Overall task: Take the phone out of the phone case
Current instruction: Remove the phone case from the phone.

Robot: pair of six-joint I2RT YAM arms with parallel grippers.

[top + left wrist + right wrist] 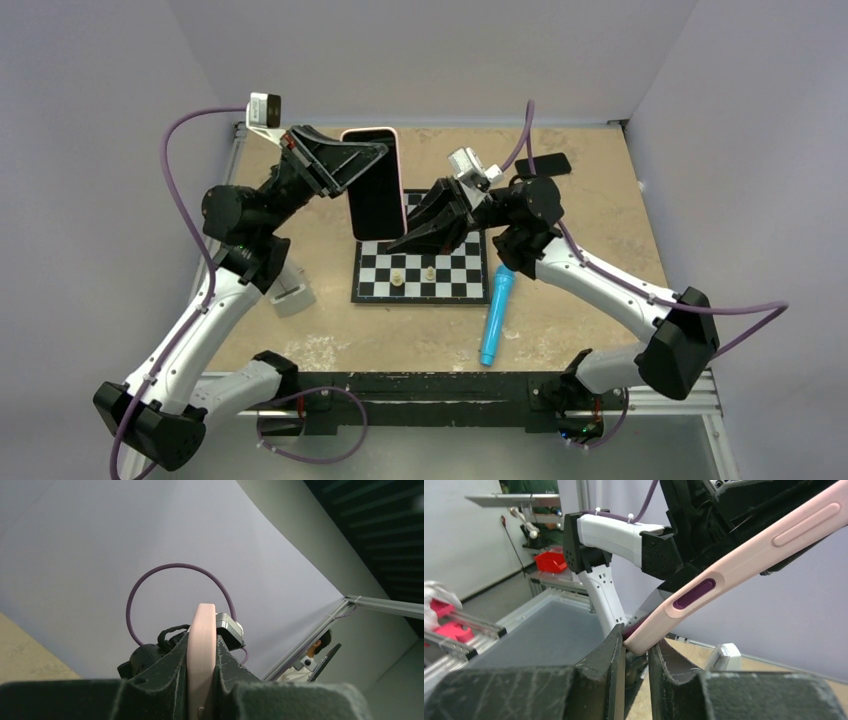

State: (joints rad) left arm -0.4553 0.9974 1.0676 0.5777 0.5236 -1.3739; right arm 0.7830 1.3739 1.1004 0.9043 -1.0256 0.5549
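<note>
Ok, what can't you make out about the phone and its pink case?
- Top view: whether the black-screened phone has lifted from the pale pink rubbery phone case; the left gripper and right gripper cover its edges.
- Both wrist views: only the case's side edge shows, no screen.
- Top view: the small pieces on the chequered board, too small to name.
- Top view: the black flat object, partly behind the right arm.

Phone (374, 185) above chessboard (420, 272), microphone (497, 315) right of it
</note>
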